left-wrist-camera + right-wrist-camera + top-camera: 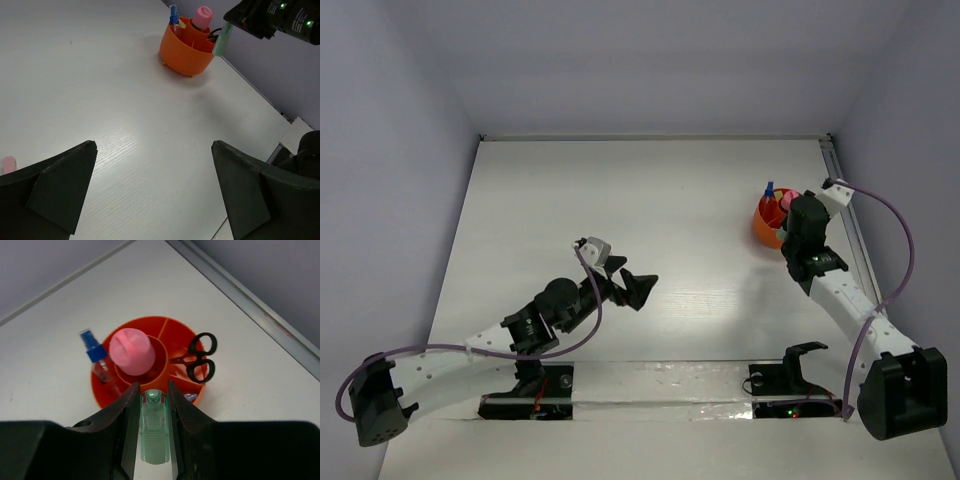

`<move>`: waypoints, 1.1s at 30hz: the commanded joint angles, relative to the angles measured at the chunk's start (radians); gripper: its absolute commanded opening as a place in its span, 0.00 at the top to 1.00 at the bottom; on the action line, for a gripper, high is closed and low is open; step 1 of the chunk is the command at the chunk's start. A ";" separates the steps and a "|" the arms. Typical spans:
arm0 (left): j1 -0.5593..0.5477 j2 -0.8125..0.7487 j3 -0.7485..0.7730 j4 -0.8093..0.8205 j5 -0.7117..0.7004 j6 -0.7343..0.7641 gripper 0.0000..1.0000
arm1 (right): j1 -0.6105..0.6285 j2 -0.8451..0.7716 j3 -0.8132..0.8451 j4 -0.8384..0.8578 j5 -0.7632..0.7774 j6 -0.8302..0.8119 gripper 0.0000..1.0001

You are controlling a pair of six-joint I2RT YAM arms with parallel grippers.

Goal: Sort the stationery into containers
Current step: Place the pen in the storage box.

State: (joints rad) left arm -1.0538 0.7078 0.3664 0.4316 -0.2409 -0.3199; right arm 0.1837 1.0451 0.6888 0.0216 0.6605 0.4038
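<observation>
Over at the far right of the table (pixel 100 75), the right jaws are clenched on a green marker (pixel 152 432), gripping it around its upper body so that it hangs tip-down between them. Directly below and just ahead of those jaws sits the orange bowl (pixel 185 57), split by thin walls into wedge compartments around a central cup. The marker is above the near rim, not yet inside, and I would guess it is held upright like this so it can slide straight down into 1 narrow wedge rather than land across the dividers. Beyond the jaws, the central cup has a pink-capped bottle (pixel 131 350) standing in it. To the left of the jaws a blue-capped bottle (pixel 95 352) leans in an outer wedge, and to their right the black-handled scissors (pixel 200 357) lie with their loops over the rim. Something small and dark lies in the wedge just right of the marker, but I cannot make it out. The left jaws are released, spread wide over bare table well away from the bowl, with nothing between them. Just outside their left finger, a small pink piece (pixel 7 164), perhaps an eraser, lies on the table and looks like the likeliest thing for them to go for.
</observation>
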 commanded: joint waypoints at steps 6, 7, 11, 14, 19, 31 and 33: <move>-0.003 -0.008 -0.006 0.065 -0.005 0.002 0.01 | -0.004 0.029 -0.057 0.316 0.183 -0.071 1.00; -0.003 -0.002 -0.006 0.067 -0.001 0.004 0.01 | -0.004 0.035 -0.060 0.339 0.198 -0.089 1.00; -0.003 0.013 -0.003 0.068 -0.001 0.005 0.01 | -0.013 0.055 -0.072 0.445 0.202 -0.114 1.00; -0.003 0.025 -0.001 0.071 -0.003 0.007 0.01 | -0.013 0.078 -0.098 0.513 0.200 -0.122 1.00; -0.003 0.042 0.000 0.075 -0.008 0.008 0.01 | -0.013 0.102 -0.140 0.595 0.195 -0.125 1.00; 0.006 0.058 0.000 0.081 -0.018 0.005 0.01 | -0.023 0.153 -0.175 0.621 0.215 -0.056 0.96; 0.006 0.061 -0.001 0.081 -0.018 0.007 0.01 | -0.023 0.156 -0.181 0.617 0.215 -0.045 0.94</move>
State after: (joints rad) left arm -1.0519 0.7704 0.3664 0.4538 -0.2474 -0.3195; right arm 0.1692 1.1957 0.5190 0.5587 0.8310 0.3187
